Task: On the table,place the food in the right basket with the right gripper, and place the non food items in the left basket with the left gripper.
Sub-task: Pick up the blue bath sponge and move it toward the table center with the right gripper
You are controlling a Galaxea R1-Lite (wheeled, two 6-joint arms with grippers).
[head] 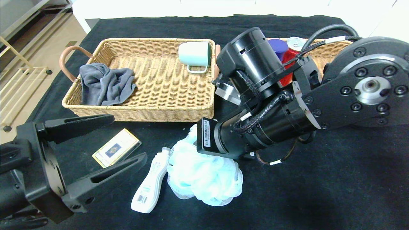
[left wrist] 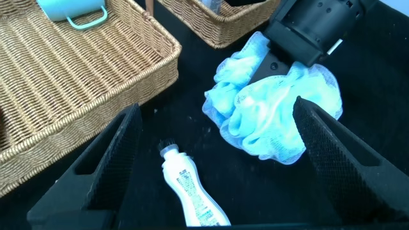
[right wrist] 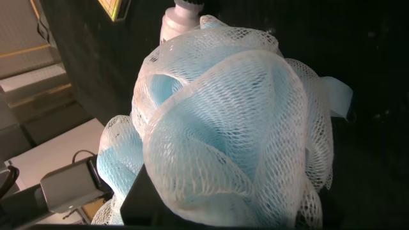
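The pale blue bath pouf (head: 201,175) is held above the black table (head: 319,179), where the white bottle (head: 150,185) lies on its side. The gold-edged card box (head: 116,147) lies flat in front of the left basket (head: 159,111). My left gripper (head: 129,137) is open and empty, hovering over the box and bottle (left wrist: 188,191). My right arm (head: 255,127) reaches down with the pouf; its gripper (right wrist: 217,211) is closed on the mesh (right wrist: 236,128). The red can (head: 289,60) and blue-capped canister (head: 277,46) stand in the right basket (head: 329,48). The green fruit is out of view.
The left basket holds a grey cloth (head: 105,83) and a mint mug (head: 195,54) on its side. The right arm's elbow housing (head: 367,86) covers much of the right basket. The table's edge runs along the back.
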